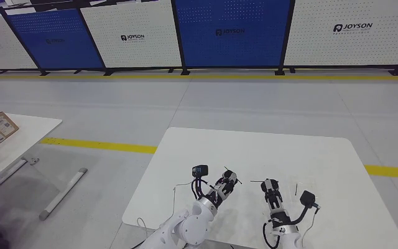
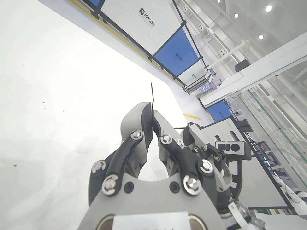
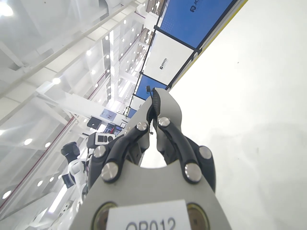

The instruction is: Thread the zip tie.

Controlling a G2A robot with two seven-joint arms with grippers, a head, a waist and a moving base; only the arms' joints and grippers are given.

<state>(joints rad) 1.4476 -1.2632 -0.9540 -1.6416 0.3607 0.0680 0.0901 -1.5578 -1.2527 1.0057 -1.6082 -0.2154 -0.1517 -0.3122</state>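
Observation:
My left gripper (image 2: 152, 111) is shut on a thin black zip tie (image 2: 151, 94), whose narrow end sticks out past the fingertips. In the top view this gripper (image 1: 229, 180) sits over the middle of the white table, short black ends of the tie (image 1: 231, 175) showing around it. My right gripper (image 3: 153, 96) is shut on a black zip tie end (image 3: 148, 89), a small block poking out at the tips. It (image 1: 268, 185) stands a little to the right of the left one, a thin strip (image 1: 256, 182) pointing from it toward the left gripper. I cannot tell whether both hold one tie.
A short thin black piece (image 1: 296, 188) lies on the table to the right of the right gripper. The table's far half is bare white. Another table (image 1: 25, 134) stands at the far left. Blue and white panels (image 1: 230, 31) line the back.

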